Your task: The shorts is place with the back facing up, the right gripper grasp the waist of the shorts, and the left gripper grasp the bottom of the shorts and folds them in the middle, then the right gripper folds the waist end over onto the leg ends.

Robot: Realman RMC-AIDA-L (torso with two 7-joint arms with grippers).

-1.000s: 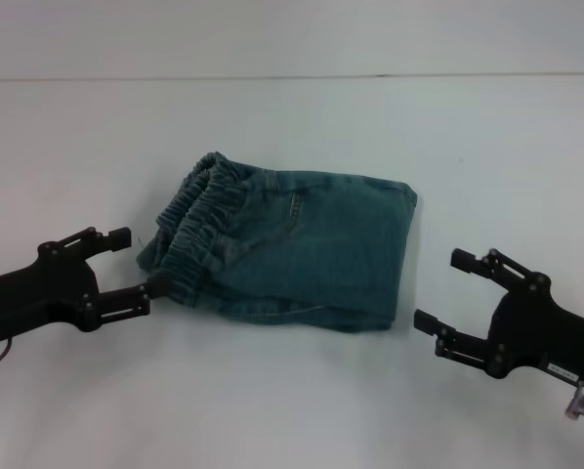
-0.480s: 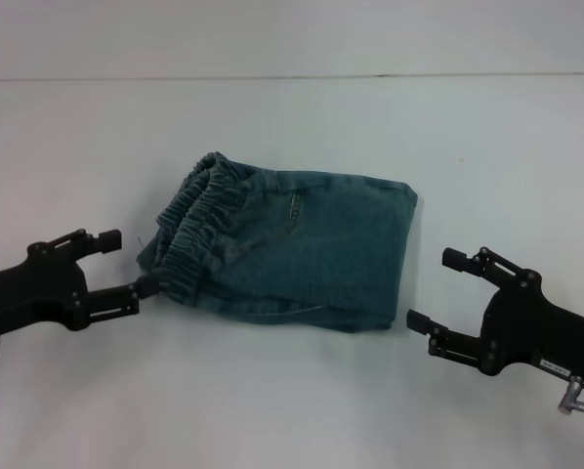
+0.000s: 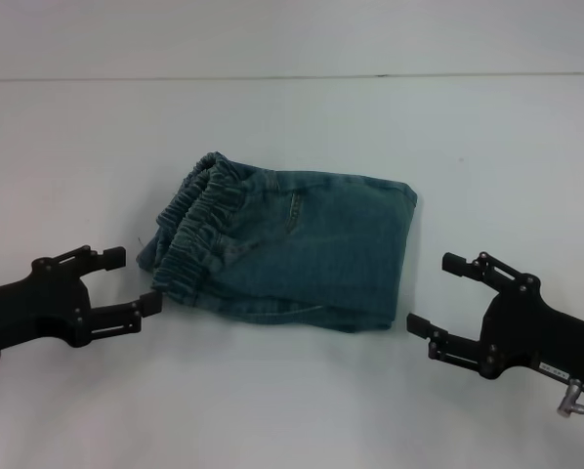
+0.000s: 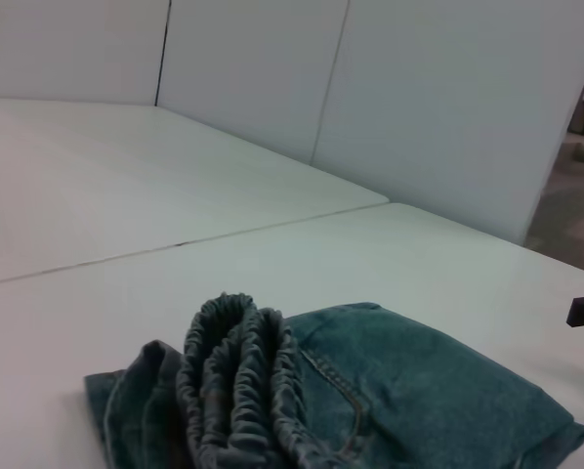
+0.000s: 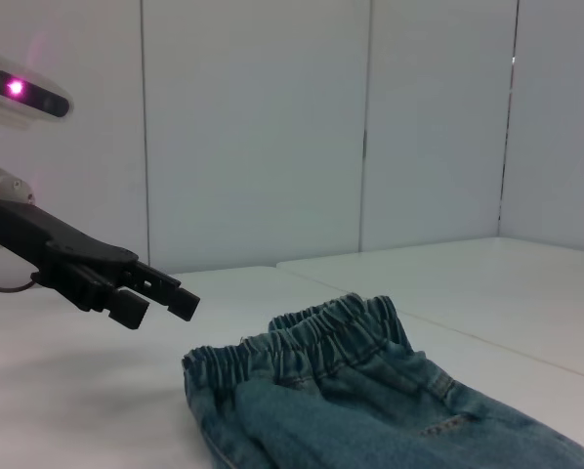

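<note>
A plain white desk (image 3: 487,147) carries a single thing: the shorts (image 3: 292,249), folded into a compact bundle near its middle, with the ruffled waist (image 3: 196,230) stacked at the bundle's left end.

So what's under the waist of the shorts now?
The waist rests on a denim layer poking out beside it, on the table. Whether that is the leg ends is hidden.
</note>
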